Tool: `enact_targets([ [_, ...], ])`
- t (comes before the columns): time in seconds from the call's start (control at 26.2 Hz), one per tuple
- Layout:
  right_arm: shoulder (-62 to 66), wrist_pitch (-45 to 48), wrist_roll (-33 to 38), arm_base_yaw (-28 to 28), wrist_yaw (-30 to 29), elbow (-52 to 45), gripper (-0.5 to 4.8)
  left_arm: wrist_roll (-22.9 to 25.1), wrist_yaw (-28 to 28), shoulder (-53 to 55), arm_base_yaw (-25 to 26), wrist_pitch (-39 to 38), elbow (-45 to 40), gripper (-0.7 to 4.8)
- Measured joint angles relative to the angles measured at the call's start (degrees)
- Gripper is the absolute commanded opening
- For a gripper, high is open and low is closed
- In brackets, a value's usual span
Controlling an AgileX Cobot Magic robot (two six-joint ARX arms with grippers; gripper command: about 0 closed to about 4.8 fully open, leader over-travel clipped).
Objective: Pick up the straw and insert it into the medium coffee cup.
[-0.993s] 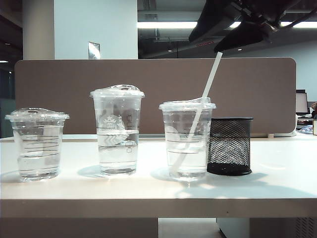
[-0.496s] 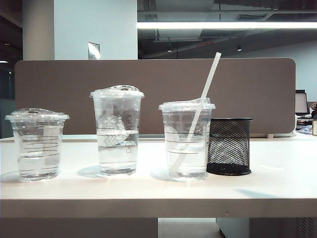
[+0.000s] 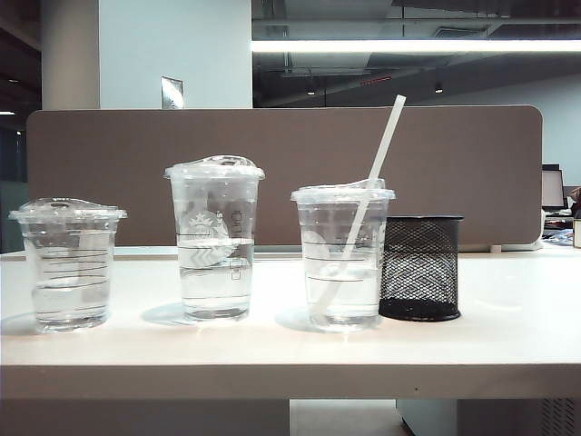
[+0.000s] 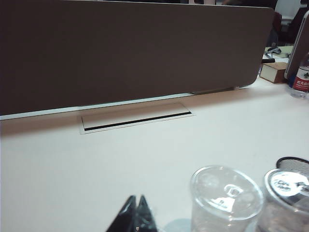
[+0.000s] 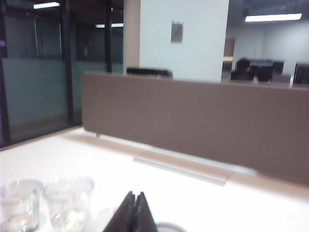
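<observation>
Since one second ago, the dark arm above the medium coffee cup [image 3: 342, 256] has left the exterior view.
Straw [image 3: 368, 191] stands tilted through that cup's lid, just beside the mesh holder [image 3: 420, 268]; left gripper [image 4: 135, 203] and right gripper [image 5: 135, 196] are closed, empty.

**My black fingertips, and little else on show**

Of my body only the gripper tips show. My left gripper [image 4: 136, 205] is two black, pointed fingers with a glossy, faintly speckled surface, narrowing to sharp tips. My right gripper [image 5: 133, 199] is the same: two dark, flat, wedge-shaped fingers, matte and blurred. The exterior view shows none of me.
</observation>
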Motion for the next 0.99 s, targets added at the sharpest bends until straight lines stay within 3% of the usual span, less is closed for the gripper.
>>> enact_targets([
  [0.11, -1.0, 1.6, 2.9, 0.0, 0.0, -5.5, -0.06, -0.2, -0.2, 0.8, 0.0, 7.1, -7.5, -0.04],
  [0.23, -1.4, 4.2, 4.5, 0.0, -0.6, -10.1, -0.07, -0.6, -1.4, 1.0, 0.0, 8.9, -12.7, -0.04],
  [0.34, -1.4, 7.8, 4.9, 0.0, -1.1, -15.4, -0.07, -4.2, -3.5, 1.0, 0.0, 9.5, -18.1, -0.04],
  [0.8, -1.4, 8.5, 5.6, 0.0, -5.1, -24.9, -0.06, -7.6, -8.9, 1.1, 0.0, 9.7, -25.5, -0.04],
  [0.99, -1.4, 2.8, 5.6, 0.0, -5.6, -25.4, -0.05, -8.1, -11.4, 1.1, 0.0, 9.5, -26.6, -0.04],
])
